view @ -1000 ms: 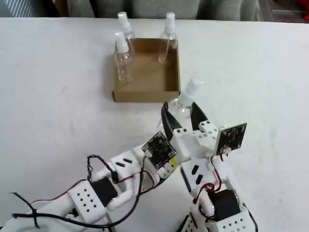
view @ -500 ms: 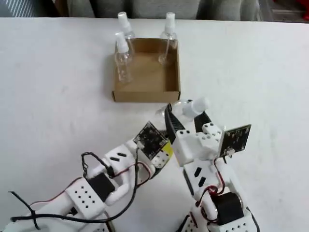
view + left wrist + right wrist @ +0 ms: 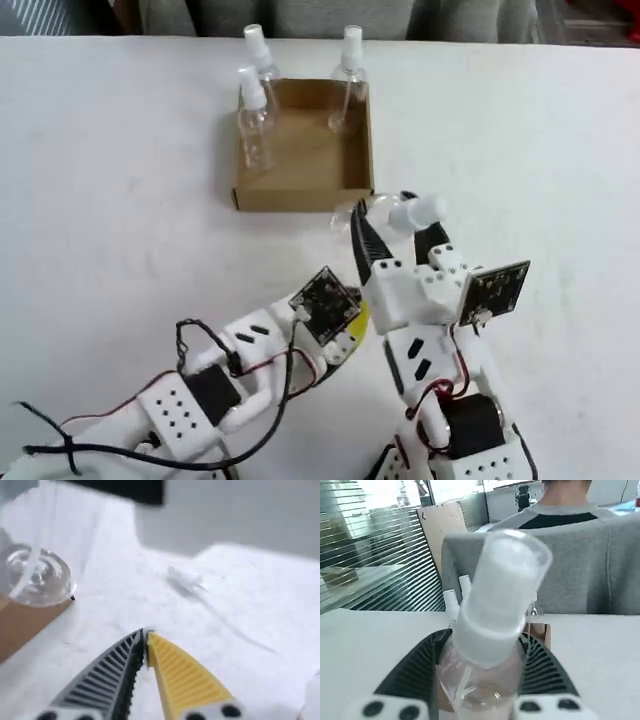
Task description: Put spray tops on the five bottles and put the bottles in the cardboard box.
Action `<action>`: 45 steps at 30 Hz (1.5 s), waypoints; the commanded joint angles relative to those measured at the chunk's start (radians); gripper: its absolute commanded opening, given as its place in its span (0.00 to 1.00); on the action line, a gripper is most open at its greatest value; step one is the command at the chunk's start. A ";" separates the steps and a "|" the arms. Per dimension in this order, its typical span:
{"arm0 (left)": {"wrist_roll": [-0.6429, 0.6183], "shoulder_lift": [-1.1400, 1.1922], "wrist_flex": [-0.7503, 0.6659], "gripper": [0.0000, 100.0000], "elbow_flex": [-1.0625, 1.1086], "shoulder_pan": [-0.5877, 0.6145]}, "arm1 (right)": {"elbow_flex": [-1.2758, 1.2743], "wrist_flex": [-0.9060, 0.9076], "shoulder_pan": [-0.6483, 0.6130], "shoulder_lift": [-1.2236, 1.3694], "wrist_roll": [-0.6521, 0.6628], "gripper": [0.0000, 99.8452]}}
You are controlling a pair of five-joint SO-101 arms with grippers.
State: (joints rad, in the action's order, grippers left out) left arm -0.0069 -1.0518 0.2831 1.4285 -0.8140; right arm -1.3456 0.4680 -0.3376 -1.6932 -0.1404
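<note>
My right gripper (image 3: 392, 218) is shut on a clear bottle (image 3: 378, 211) with a white spray top (image 3: 421, 209). It holds the bottle tilted just off the front right corner of the cardboard box (image 3: 300, 192). In the right wrist view the bottle (image 3: 487, 645) sits between the black fingers (image 3: 415, 672). Two capped bottles (image 3: 254, 125) (image 3: 347, 85) stand inside the box and a third (image 3: 259, 49) stands at its back edge. My left gripper (image 3: 145, 634) is shut and empty, low over the table beside the right arm (image 3: 345, 318).
A small white piece (image 3: 185, 577) lies on the table past the left gripper. The held bottle's base (image 3: 34, 575) hangs over the box corner (image 3: 25, 625). Open white table spreads to the left and right of the box.
The right gripper carried the bottle forward toward the box corner and tipped it so the spray top points right. The left arm shifted slightly beside it.
</note>
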 commanded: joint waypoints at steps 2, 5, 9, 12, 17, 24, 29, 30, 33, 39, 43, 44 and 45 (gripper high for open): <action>0.009 -0.208 0.216 0.02 -0.009 0.087 | 0.031 -0.142 0.016 0.171 0.032 0.02; 0.009 -0.357 0.350 0.02 -0.005 0.186 | 0.080 -0.214 0.018 0.341 0.032 0.02; 0.009 -0.558 0.404 0.02 0.080 0.371 | 0.175 -0.300 0.058 0.555 0.026 0.02; 0.003 -0.704 0.404 0.02 0.175 0.552 | 0.236 -0.369 0.085 0.697 0.031 0.02; 0.003 -0.780 0.327 0.02 0.256 0.863 | 0.331 -0.470 0.087 0.923 0.026 0.02; 0.003 -0.661 0.184 0.02 0.267 1.110 | 0.468 -0.545 0.093 1.171 0.025 0.02; 0.008 -0.561 0.140 0.02 0.241 1.113 | 0.565 -0.591 0.094 1.325 0.031 0.02; 0.008 -0.538 0.140 0.02 0.232 1.113 | 0.588 -0.591 0.094 1.356 0.031 0.02; 0.009 -0.470 0.138 0.02 0.210 1.107 | 0.657 -0.591 0.094 1.448 0.031 0.02; 0.092 -0.366 0.057 0.02 0.210 1.072 | 0.818 -0.591 0.093 1.623 0.028 0.02; 0.114 -0.312 0.026 0.02 0.203 1.047 | 0.896 -0.590 0.093 1.719 0.029 0.02; 0.114 -0.303 0.005 0.02 0.204 1.047 | 0.910 -0.590 0.093 1.739 0.031 0.02; 0.114 -0.292 -0.006 0.02 0.204 1.047 | 0.924 -0.590 0.093 1.759 0.031 0.02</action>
State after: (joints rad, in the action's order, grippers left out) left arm 0.0928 -1.3863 0.3491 1.6985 0.2555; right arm -0.5063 -0.0997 -0.2501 0.0483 -0.1204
